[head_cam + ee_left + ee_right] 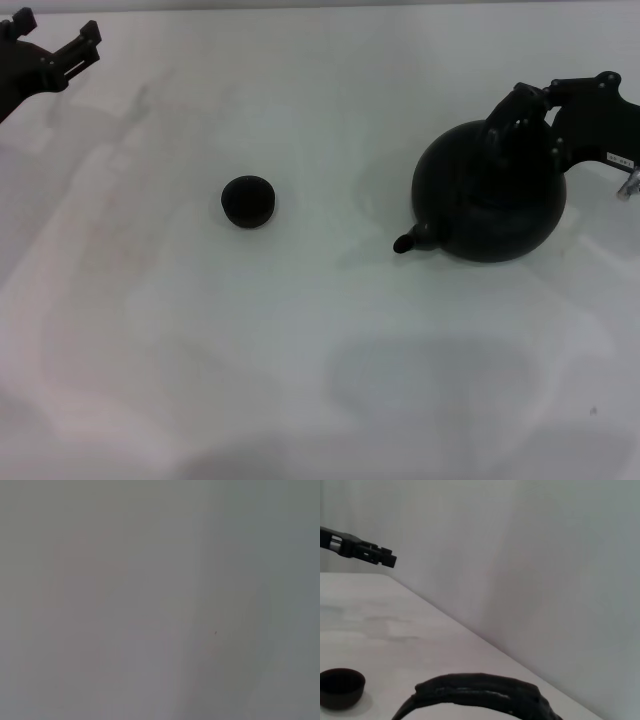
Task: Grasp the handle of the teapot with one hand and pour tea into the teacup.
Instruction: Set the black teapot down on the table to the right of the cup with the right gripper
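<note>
Black and round, the teapot (pixel 492 195) sits on the white table (pixel 320 340) at the robot's right side, its short spout (pixel 412 240) pointing toward the middle of the table. The right gripper (pixel 520 115) is at the top of the pot, right where the arched handle (pixel 510 118) crosses over the lid. Its dark fingers overlap the handle in the head view, but black on black hides whether they are pinched on it or only around it, so I cannot tell how far they are spread. The right wrist view shows the handle (pixel 480 692) close under the camera, ribbed and curving, with none of that arm's own fingers in sight.

Well apart from the pot, nearer the table's centre, the small dark teacup (pixel 248 201) stands upright; it also shows in the right wrist view (pixel 341 687) beyond the handle.

Far off at the table's left rear corner, the left gripper (pixel 62 45) hangs above the surface, fingers spread and touching nothing. The left wrist view shows only plain pale surface.
</note>
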